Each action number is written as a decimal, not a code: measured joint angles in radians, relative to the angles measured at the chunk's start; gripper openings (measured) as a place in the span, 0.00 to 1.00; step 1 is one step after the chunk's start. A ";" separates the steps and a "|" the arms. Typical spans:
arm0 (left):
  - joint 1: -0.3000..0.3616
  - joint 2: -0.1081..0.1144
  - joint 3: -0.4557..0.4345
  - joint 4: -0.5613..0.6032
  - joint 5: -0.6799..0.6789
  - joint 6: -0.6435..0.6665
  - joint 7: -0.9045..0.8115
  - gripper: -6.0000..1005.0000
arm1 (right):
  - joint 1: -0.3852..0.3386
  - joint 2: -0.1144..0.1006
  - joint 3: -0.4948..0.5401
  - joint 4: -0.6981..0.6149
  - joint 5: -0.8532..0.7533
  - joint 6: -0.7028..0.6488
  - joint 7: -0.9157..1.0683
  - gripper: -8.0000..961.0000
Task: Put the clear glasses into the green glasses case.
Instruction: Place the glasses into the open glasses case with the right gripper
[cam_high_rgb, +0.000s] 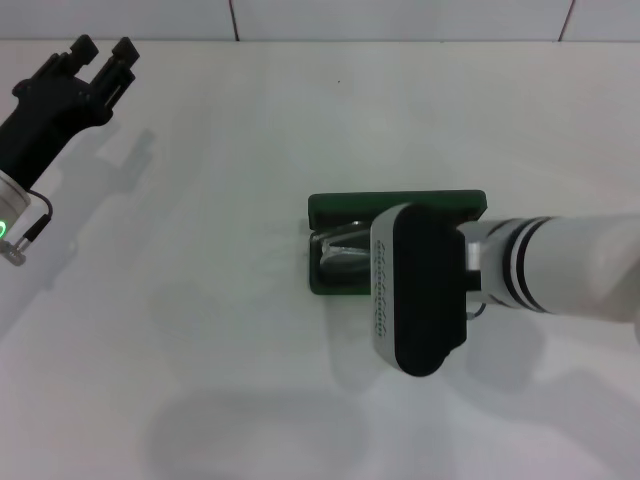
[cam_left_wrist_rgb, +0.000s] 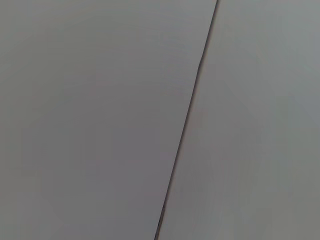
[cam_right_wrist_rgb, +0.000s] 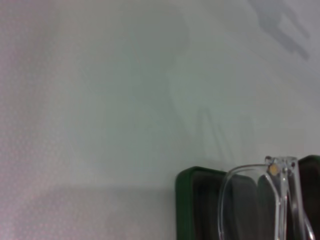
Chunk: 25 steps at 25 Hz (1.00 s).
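The white surface (cam_high_rgb: 220, 300) carries the dark green oblong hard-shell glasses case (cam_high_rgb: 400, 208), lying open near its middle. The right arm reaches across it, wrist housing over the tray; whether the right pincer is spread or pinching cannot be told. The clear, colourless plastic glasses (cam_right_wrist_rgb: 260, 200) sit over the case's dark lining. They look light, slippery and fragile, best held at the frame's bridge. The left pincer (cam_high_rgb: 98, 58) hangs spread, far off.

Plain white matte tabletop (cam_high_rgb: 250, 300), soft shadows across it. Pale tiled wall (cam_high_rgb: 400, 18) along far edge, thin dark vertical grout lines (cam_high_rgb: 233, 18). Left wrist view: flat grey panels, one dark diagonal seam (cam_left_wrist_rgb: 187, 120).
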<state>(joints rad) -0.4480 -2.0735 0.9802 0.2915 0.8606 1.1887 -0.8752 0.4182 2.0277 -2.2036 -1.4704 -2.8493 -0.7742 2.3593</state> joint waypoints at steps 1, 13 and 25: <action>0.000 0.000 0.000 0.000 0.000 0.000 -0.001 0.60 | -0.005 0.000 -0.004 0.001 -0.005 0.007 0.000 0.01; 0.000 -0.004 0.000 0.000 0.021 0.000 -0.004 0.60 | -0.044 0.000 -0.020 0.014 -0.045 0.083 0.029 0.01; -0.023 -0.004 0.000 -0.008 0.027 0.000 -0.004 0.60 | -0.027 0.000 -0.037 -0.020 -0.133 -0.003 0.192 0.01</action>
<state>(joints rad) -0.4705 -2.0777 0.9801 0.2832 0.8874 1.1885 -0.8790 0.3911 2.0278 -2.2405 -1.4909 -2.9818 -0.7776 2.5510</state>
